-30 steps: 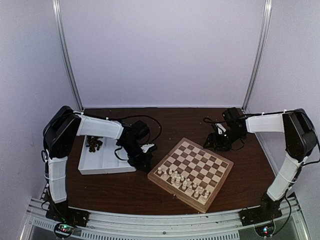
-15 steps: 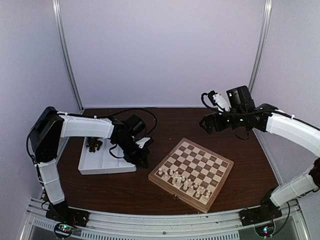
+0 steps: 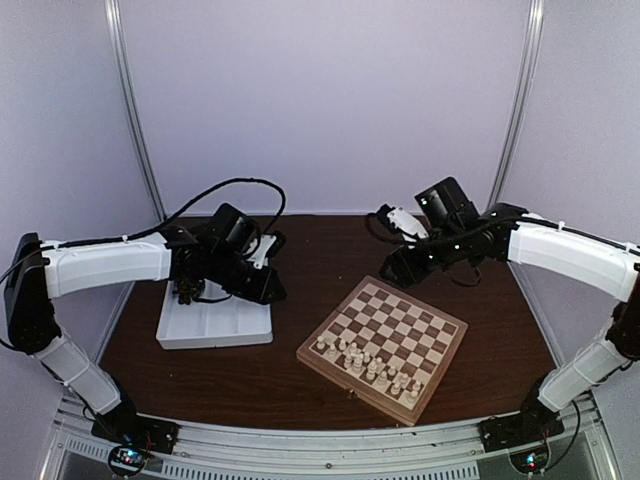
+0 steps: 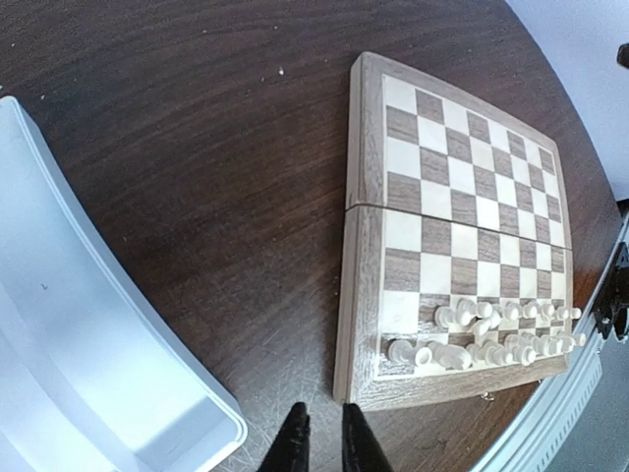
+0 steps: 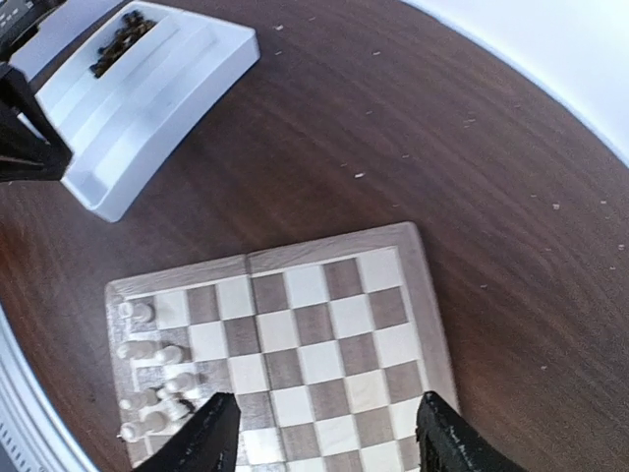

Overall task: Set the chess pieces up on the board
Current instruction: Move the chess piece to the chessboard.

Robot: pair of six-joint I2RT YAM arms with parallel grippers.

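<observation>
The board point(image 3: 402, 326) lies right of centre on the dark table, and it also fills much of the left wrist view point(image 4: 462, 197) and the right wrist view point(image 5: 314, 334). Cream chess pieces point(image 3: 364, 364) crowd its two near rows point(image 4: 482, 334) point(image 5: 147, 383), some of them toppled. Dark chess pieces point(image 3: 188, 290) lie heaped in the white tray point(image 3: 215, 327) point(image 5: 123, 29). My left gripper point(image 3: 268, 292) point(image 4: 322, 421) hovers between tray and board, fingers a narrow gap apart and empty. Open wide and empty, my right gripper point(image 3: 393, 268) point(image 5: 324, 438) hangs above the board's far side.
The white tray point(image 4: 79, 344) point(image 5: 147, 98) has long compartments and sits left of the board. Black cables trail behind both arms. White walls and metal posts close the back and sides of the table.
My left arm has lifted and drawn back from the board's left edge toward the tray, jaws parting slightly. My right arm rose and swung left over the board's far side.
</observation>
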